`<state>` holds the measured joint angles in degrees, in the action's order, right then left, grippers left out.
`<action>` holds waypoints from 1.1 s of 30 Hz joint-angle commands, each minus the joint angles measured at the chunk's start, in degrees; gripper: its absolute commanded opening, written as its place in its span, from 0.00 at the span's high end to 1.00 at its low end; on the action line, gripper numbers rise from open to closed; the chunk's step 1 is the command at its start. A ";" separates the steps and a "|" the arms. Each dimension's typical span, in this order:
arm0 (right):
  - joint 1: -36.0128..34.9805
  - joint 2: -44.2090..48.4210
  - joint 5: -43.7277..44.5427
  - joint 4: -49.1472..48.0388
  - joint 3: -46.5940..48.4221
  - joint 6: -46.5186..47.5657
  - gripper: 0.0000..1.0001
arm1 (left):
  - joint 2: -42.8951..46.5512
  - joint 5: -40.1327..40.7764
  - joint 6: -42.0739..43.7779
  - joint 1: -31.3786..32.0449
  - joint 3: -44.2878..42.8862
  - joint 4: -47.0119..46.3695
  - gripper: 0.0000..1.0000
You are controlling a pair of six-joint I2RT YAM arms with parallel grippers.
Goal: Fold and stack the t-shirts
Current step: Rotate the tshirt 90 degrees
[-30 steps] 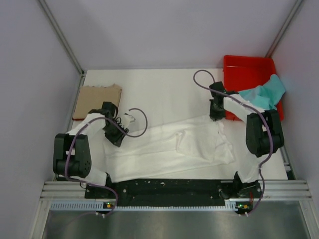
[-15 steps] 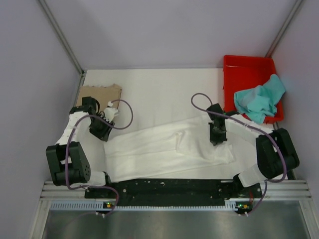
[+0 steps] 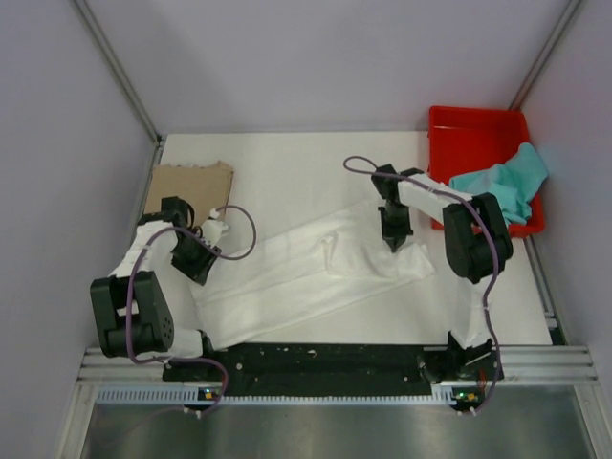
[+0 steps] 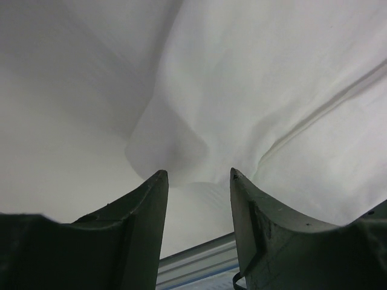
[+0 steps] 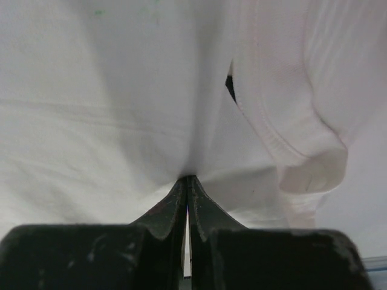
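The white t-shirt point(image 3: 296, 277) lies crumpled in a long band across the table, and its print is hidden. My right gripper point(image 3: 393, 239) is shut on a pinch of the shirt's right part; in the right wrist view the jaws point(image 5: 186, 178) meet on the white cloth point(image 5: 115, 96) next to a hemmed edge. My left gripper point(image 3: 195, 260) is open at the shirt's left end; in the left wrist view point(image 4: 196, 174) a rounded fold of the cloth point(image 4: 272, 90) lies just past the tips. The tan shirt point(image 3: 188, 186) lies folded at the back left. The teal shirt point(image 3: 502, 186) hangs out of the bin.
The red plastic bin point(image 3: 469, 129) stands at the back right, close to the right arm. The black rail point(image 3: 316, 359) runs along the near edge, under the shirt's front. Grey walls close in on both sides.
My right gripper has moved back and to the left with the cloth, drawing the shirt's right part inward. My left gripper has shifted slightly to the left, at the shirt's left end.
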<state>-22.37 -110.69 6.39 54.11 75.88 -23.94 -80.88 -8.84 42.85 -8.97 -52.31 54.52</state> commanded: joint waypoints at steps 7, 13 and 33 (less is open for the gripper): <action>4.26 -34.20 2.74 2.91 49.91 7.59 1.00 | -1.82 -1.62 0.48 0.36 -2.79 1.55 0.50; 8.13 -37.24 -9.25 -1.36 61.23 6.28 1.00 | -4.37 -3.90 -1.10 3.69 -4.90 2.69 0.52; 10.24 -18.22 -5.95 -12.89 26.49 -0.22 1.00 | -11.32 4.46 -1.20 14.24 6.60 -8.12 0.72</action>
<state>-13.34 -123.50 0.40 42.72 99.04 -21.37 -91.57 -4.97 40.40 4.25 -51.05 48.95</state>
